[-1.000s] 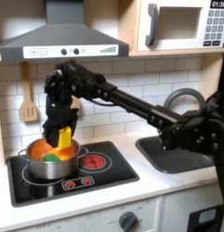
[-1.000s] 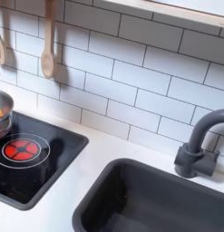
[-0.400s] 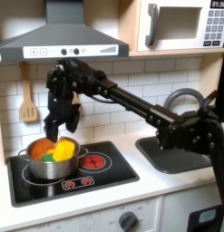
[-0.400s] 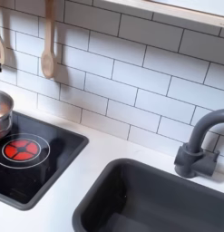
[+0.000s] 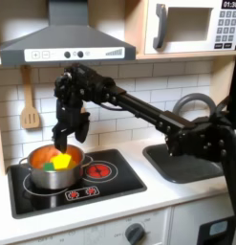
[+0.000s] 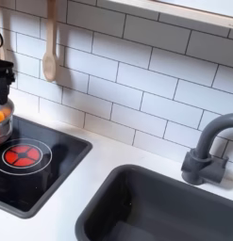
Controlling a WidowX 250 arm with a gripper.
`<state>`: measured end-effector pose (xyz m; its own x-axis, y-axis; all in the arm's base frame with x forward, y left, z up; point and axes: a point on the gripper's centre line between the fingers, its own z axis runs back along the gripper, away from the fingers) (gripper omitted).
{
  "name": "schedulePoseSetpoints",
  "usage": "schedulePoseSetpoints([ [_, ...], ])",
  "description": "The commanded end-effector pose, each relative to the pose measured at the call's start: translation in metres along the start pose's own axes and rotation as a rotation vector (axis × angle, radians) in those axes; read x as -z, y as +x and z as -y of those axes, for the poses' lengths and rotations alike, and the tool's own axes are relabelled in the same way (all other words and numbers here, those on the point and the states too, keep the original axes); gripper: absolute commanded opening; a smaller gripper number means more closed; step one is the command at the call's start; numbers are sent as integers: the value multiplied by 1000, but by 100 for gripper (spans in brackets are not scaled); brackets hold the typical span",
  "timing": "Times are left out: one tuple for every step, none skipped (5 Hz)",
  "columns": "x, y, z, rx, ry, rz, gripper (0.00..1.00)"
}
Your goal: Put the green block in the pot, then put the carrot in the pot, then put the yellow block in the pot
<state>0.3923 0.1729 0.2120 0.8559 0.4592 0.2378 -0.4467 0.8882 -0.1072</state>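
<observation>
- Above the pot [image 5: 53, 168], your gripper [image 5: 67, 137] hangs with nothing between its fingers; they look parted, pointing down over the pot's rim on the first exterior view's right side.
- At the second exterior view's left edge you see the gripper [image 6: 3, 79] as a dark shape cut off by the frame, so its fingers can't be read there.
- Inside the pot sit the yellow block [image 5: 62, 160], the carrot [image 5: 42, 155] as an orange mass, and a sliver of the green block [image 5: 50, 168] (beside the yellow one, partly hidden by the pot's rim).
- You get only a slice of the pot [image 6: 4, 120] in the second exterior view, with a bit of orange showing inside.
- The pot stands on the black stovetop [image 5: 110, 187], on the burner at the first exterior view's left; the red burner [image 5: 97, 170] beside it is bare.
- A wooden spoon [image 6: 50, 58] hangs on the tiled wall, and the dark sink [image 6: 174, 212] with its faucet [image 6: 208, 151] lies well apart to the second exterior view's right.
- Compared with a second ago, the yellow block has left the fingers and lies in the pot, and the gripper has shifted toward the first exterior view's right.
</observation>
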Motion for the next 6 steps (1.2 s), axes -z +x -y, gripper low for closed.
schedulePoseSetpoints([
  [0,-5,14,29,-6,8,100],
  [-12,-19,15,30,-6,58,100],
  [-31,-39,14,33,5,101,100],
  [-41,-56,20,40,-10,131,100],
  [-51,-68,20,31,-13,162,100],
  [-61,-71,22,28,-19,197,100],
])
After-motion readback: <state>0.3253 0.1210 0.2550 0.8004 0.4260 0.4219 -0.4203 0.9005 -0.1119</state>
